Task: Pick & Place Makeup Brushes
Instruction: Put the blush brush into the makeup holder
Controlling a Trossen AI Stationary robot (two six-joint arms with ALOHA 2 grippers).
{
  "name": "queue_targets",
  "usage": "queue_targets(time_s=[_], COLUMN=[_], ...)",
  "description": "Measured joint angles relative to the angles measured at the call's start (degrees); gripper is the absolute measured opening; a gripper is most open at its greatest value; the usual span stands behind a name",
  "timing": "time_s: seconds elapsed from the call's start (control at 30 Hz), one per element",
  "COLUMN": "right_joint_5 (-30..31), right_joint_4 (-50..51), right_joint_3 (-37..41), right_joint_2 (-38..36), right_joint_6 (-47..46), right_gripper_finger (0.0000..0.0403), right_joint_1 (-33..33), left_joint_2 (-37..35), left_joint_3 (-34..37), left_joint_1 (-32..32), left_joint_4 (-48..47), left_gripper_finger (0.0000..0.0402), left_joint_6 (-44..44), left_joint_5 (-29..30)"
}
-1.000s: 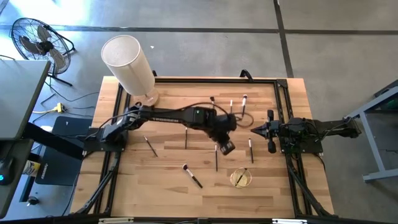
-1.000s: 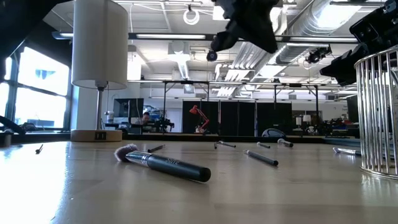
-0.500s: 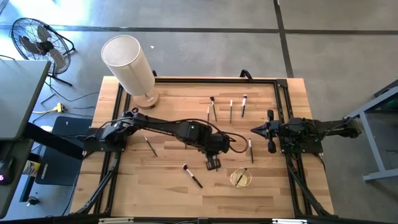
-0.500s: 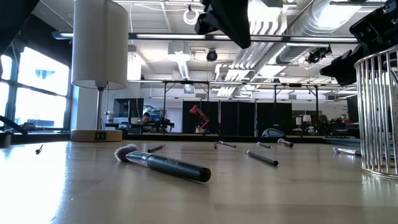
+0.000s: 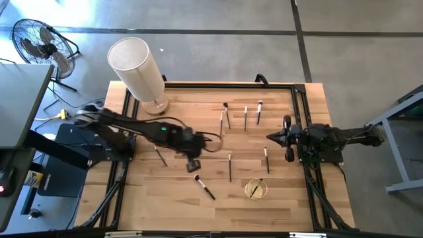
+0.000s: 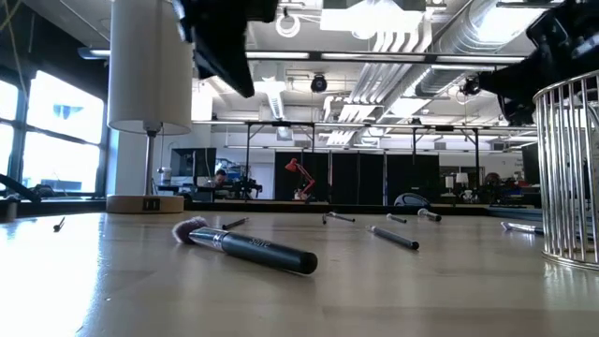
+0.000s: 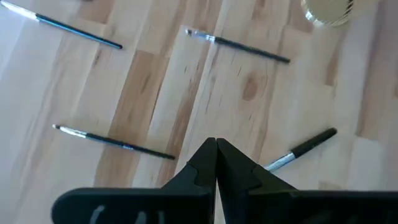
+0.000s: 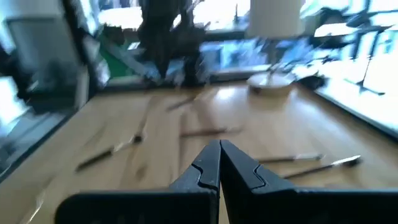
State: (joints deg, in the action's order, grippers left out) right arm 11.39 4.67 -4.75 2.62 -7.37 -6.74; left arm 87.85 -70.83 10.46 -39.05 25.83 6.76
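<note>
Several thin makeup brushes lie flat on the wooden table: four near the far edge, one at the left, three in the middle. A thicker black-handled brush lies nearer, with fluffy bristles. My left gripper hovers shut and holds nothing, above the table just beyond that brush's bristle end. My right gripper waits shut at the right side, high above the wood. A wire cup holds a brush.
A white-shaded lamp stands at the far left corner. A black frame rail runs round the table. Bare wood lies along the near edge and at the near left. A floor fan stands off the table.
My left arm has swung from over the table's middle right toward the left, dipping toward the near edge on the way, and it now hangs over the thick brush's bristle end. The brushes on the table have stayed where they were.
</note>
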Motion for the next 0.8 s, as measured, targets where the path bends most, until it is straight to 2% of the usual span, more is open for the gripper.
queue_targets(time_s=[0.13, 0.23, 0.37, 0.5, 0.6, 0.7, 0.8], right_joint_5=[6.9, 9.7, 14.5, 24.2, 32.5, 41.1, 40.7], right_joint_4=[-15.2, -23.9, -28.9, -28.8, -25.9, -14.4, 4.8], right_joint_3=[0.8, 0.3, -4.7, -13.8, -22.8, -32.9, -43.9], right_joint_2=[2.9, 9.0, 22.4, 38.2, 48.6, 56.4, 62.3], right_joint_6=[-8.6, -7.5, -5.1, -3.6, -3.1, -6.9, -16.4], right_gripper_finger=[0.0, 0.0, 0.0, 0.0, 0.0, 0.0, 0.0], right_joint_1=[0.0, 0.0, 0.0, 0.7, 2.7, 5.9, 10.9], left_joint_2=[-10.9, -18.0, -25.1, -29.9, -31.7, -31.8, -31.8], left_joint_3=[15.0, 24.1, 33.0, 38.0, 39.3, 39.4, 39.3], left_joint_1=[0.0, 0.0, -0.1, -0.9, -1.9, -2.4, -2.2], left_joint_4=[6.3, 9.4, 12.3, 14.3, 15.1, 15.4, 15.9], left_gripper_finger=[0.0, 0.0, 0.0, 0.0, 0.0, 0.0, 0.0], left_joint_6=[3.1, 4.8, 6.4, 6.2, 4.9, 2.8, -0.5], left_joint_5=[0.0, 0.0, 0.2, -0.3, -0.4, -0.6, -0.6])
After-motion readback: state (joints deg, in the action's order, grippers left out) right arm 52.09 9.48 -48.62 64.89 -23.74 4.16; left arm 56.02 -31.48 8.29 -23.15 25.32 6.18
